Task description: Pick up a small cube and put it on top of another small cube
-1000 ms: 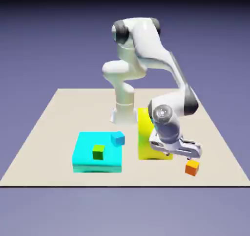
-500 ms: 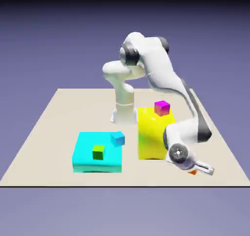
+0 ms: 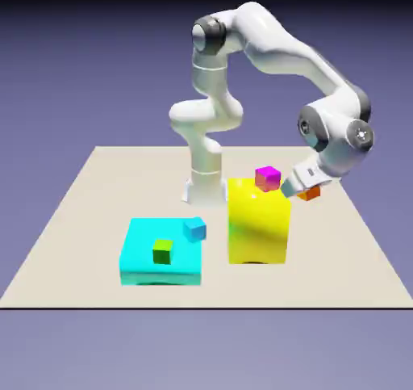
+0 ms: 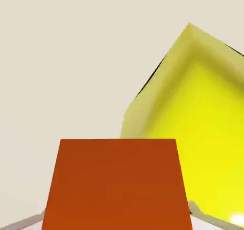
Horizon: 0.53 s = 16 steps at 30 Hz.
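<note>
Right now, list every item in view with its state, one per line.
gripper: shut on the orange cube, raised beside the yellow block
orange cube: held, off the table
magenta cube: resting on the yellow block, nothing stacked on it
yellow block: standing on the table
blue cube: on the cyan block
green cube: on the cyan block
cyan block: flat on the table

My exterior view looks down from above and across the table (image 3: 73, 243), far enough back to take in the whole tabletop and the whole arm. My hand view rides on the hand and looks along the gripper (image 4: 119, 219), very close: the orange cube (image 4: 114, 186) fills its lower part. Both views share that orange cube (image 3: 309, 192), the yellow block (image 3: 258, 227) (image 4: 200, 129) and bare tabletop.
</note>
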Motion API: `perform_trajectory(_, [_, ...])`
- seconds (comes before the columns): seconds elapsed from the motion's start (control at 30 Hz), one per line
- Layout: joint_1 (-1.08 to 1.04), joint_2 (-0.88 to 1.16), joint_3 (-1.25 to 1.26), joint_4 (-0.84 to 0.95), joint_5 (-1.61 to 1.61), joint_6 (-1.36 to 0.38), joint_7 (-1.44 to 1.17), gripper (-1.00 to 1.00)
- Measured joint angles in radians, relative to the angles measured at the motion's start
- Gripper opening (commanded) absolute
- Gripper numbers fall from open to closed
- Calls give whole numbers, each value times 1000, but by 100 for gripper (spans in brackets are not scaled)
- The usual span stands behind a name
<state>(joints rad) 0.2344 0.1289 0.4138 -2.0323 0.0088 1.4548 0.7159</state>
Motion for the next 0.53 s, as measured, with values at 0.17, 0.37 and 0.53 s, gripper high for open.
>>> perform_trajectory(0.17, [0,-181,96,-89,-178,-128,-207,-100])
perform_trajectory(0.37, [-16,-244,105,-216,-214,-65,-251,-100])
perform_trajectory(0.53, [-20,-263,97,-302,-216,6,-253,100])
